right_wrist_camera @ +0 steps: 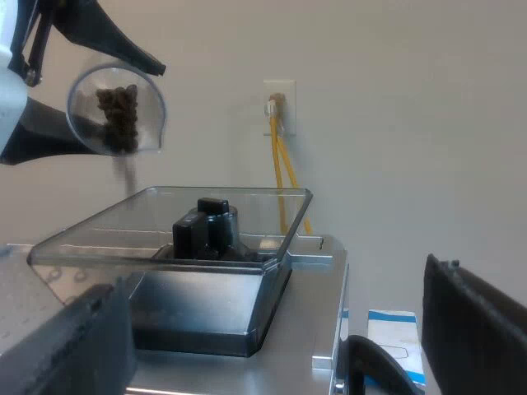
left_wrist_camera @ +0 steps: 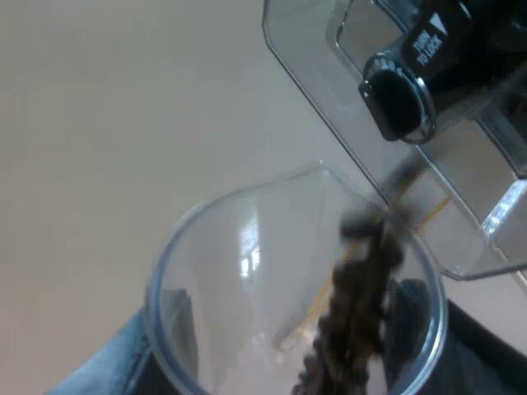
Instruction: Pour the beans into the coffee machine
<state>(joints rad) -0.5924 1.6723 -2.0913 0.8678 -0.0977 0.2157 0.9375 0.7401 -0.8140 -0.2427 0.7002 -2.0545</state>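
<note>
Espresso machine, metal top; clear bean hopper on it, black knob at its centre; right gripper beside the machine's top, fingers wide apart, grasping nothing; left gripper clenched around tilted measuring glass above the hopper; beans spilling from its rim.

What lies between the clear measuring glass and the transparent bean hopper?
A falling stream of dark coffee beans, seen in the right wrist view between the tilted clear measuring glass and the transparent bean hopper.
</note>
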